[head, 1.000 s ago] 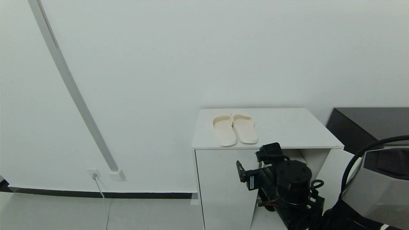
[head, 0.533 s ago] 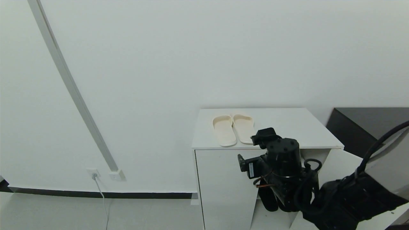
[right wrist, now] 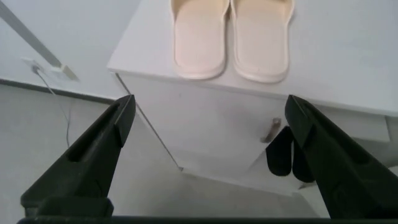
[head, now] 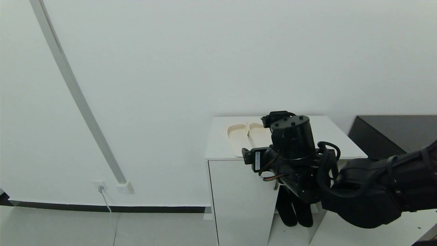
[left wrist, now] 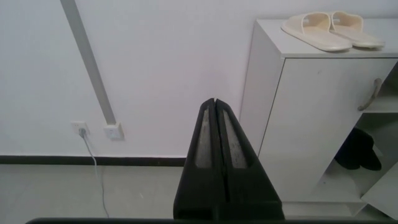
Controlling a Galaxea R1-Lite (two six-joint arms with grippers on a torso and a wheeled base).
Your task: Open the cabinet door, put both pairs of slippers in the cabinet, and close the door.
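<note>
Right gripper is hovering with jaws spread wide, above the front edge of the cabinet, near the cream slippers, which are lying side by side on the cabinet top. Black slippers are sitting propped on end inside the open right-hand compartment. Left gripper is hanging well off to the side, fingers pressed together and holding nothing.
</note>
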